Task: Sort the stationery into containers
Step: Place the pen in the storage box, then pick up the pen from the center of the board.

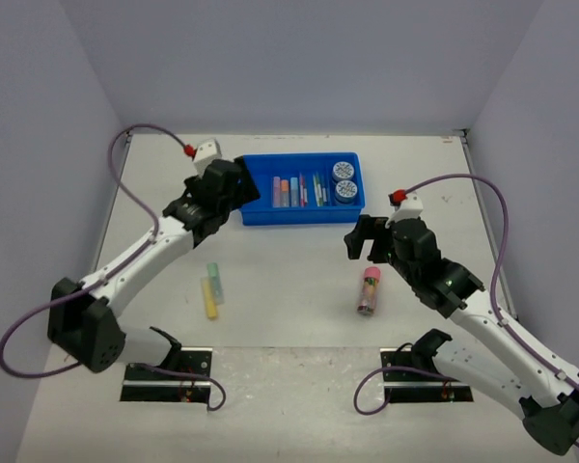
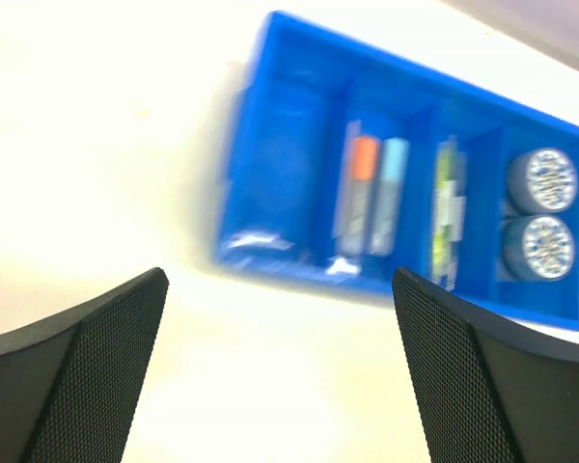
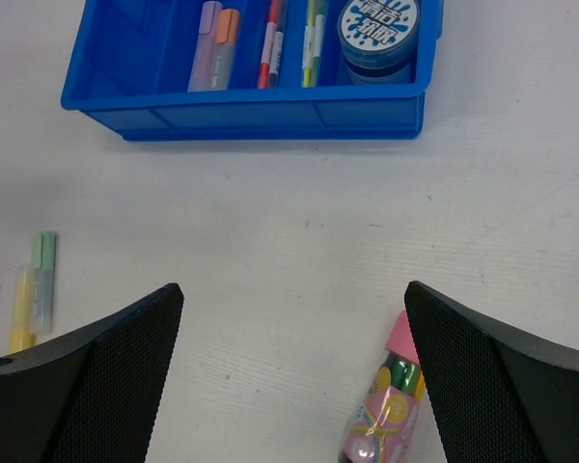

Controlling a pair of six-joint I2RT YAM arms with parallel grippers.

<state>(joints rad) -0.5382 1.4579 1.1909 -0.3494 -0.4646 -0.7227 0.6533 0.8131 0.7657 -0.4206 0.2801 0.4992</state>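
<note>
The blue tray [image 1: 261, 214] stands at the back centre and holds several markers [image 1: 286, 191], thin pens [image 1: 317, 188] and two round tubs with patterned lids [image 1: 344, 180]. It also shows in the left wrist view [image 2: 270, 183] and the right wrist view [image 3: 241, 118]. A green marker [image 1: 213, 281] and a yellow marker [image 1: 209, 300] lie on the table left of centre. The pink patterned tube [image 1: 369, 290] lies right of centre; in the right wrist view [image 3: 384, 410] it is beside the right fingertip. My left gripper [image 1: 215, 204] is open and empty at the tray's left end. My right gripper [image 1: 365, 239] is open and empty above the tube.
The white table [image 1: 289, 280] has grey walls on three sides. Two black mounting plates [image 1: 169, 374] sit at the near edge by the arm bases. Purple cables [image 1: 140, 198] loop beside each arm.
</note>
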